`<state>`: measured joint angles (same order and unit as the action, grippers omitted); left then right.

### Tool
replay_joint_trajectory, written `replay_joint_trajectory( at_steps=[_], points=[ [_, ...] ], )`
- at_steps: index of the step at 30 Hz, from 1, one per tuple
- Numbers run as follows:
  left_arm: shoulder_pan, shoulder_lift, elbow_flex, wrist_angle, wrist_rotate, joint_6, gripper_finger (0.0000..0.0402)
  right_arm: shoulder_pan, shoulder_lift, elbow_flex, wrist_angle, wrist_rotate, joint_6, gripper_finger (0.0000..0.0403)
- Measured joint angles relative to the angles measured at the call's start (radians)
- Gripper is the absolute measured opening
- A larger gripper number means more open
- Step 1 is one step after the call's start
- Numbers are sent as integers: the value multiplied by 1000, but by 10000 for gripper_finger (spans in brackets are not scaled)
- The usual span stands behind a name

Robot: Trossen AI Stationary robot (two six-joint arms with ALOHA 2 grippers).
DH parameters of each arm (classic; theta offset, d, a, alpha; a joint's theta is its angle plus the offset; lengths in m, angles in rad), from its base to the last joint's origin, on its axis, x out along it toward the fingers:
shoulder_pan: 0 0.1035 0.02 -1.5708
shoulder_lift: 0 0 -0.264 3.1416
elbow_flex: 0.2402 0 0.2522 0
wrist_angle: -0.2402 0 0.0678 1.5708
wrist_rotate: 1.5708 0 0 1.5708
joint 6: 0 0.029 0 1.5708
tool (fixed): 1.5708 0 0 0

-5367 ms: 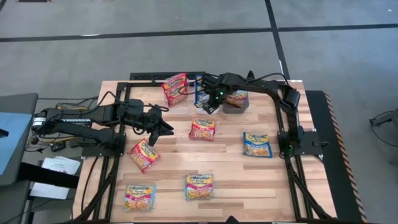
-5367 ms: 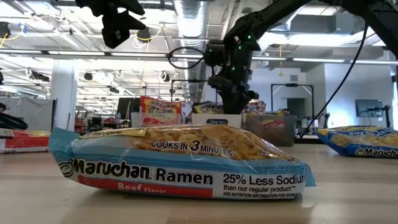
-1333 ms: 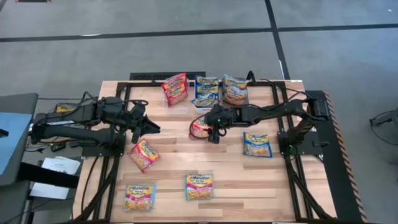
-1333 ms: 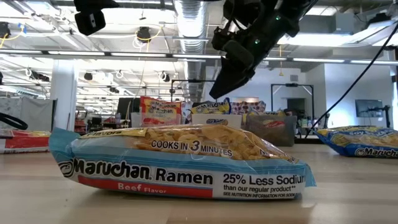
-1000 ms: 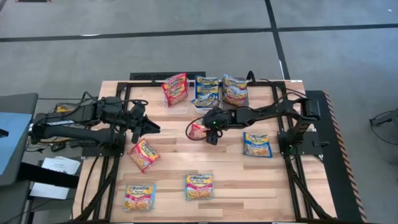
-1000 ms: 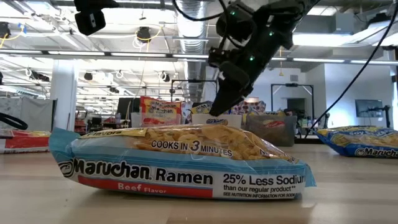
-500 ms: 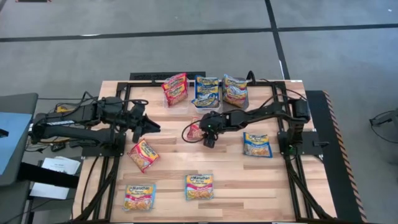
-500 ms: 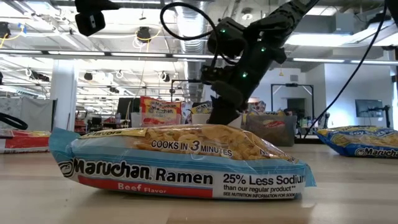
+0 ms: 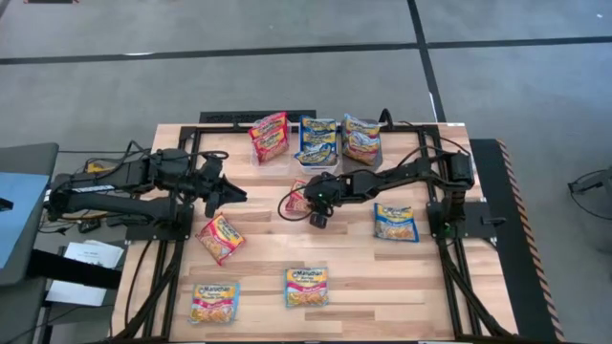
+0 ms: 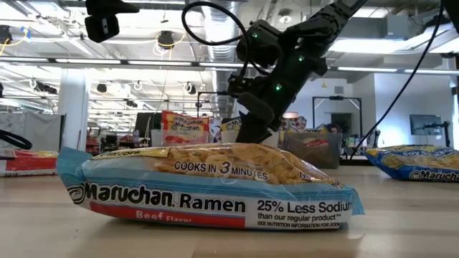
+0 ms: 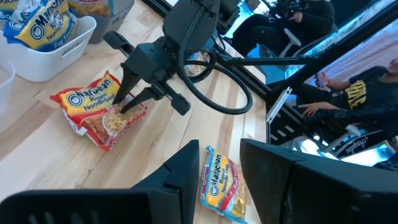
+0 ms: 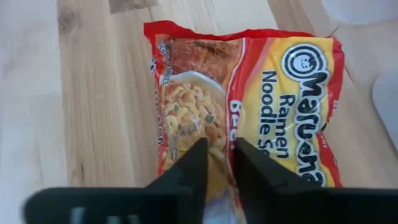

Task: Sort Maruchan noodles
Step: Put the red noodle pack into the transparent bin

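A red and yellow ramen packet [image 9: 295, 197] lies flat near the table's middle, also seen in the right wrist view [image 12: 249, 93] and the left wrist view [image 11: 93, 112]. My right gripper [image 9: 312, 208] [image 12: 219, 163] [image 11: 124, 109] stands on it, its fingers drawn close together. My left gripper [image 9: 229, 191] [image 11: 217, 171] hovers open over the left part of the table, touching nothing. More packets stand in three bins at the far edge: red ones in the clear bin [image 9: 270, 139], blue ones in the white bin [image 9: 317, 143], orange ones in the dark bin [image 9: 361, 140]. My right gripper comes down on the packet's noodle-picture end [image 12: 193, 124] from above, slanting in from the table's right. The fingers [image 11: 132, 93] meet on the wrapper's top face with only a narrow gap, and a ridge of film [image 12: 229, 165] shows between them. The packet still lies on the table.
Loose packets lie on the wood: a red-yellow one [image 9: 221, 237], one at the near left [image 9: 214, 301], one near the middle of the near edge [image 9: 306, 286] [image 10: 208, 183], a blue one on the right [image 9: 395, 222]. People sit beyond the table [image 11: 348, 93].
My right gripper has moved toward the table's near edge and come down from above the packet until its fingers rest on the wrapper. The red and yellow packet has shifted slightly toward the left.
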<state>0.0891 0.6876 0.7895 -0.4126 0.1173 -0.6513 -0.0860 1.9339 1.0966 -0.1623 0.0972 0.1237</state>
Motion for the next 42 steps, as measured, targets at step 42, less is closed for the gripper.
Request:
replay_joint_trajectory(
  at_steps=[42],
  points=[
    [129,0,0,0,14,-52,182,170,-8,153,-222,145,-46,3]
  ],
)
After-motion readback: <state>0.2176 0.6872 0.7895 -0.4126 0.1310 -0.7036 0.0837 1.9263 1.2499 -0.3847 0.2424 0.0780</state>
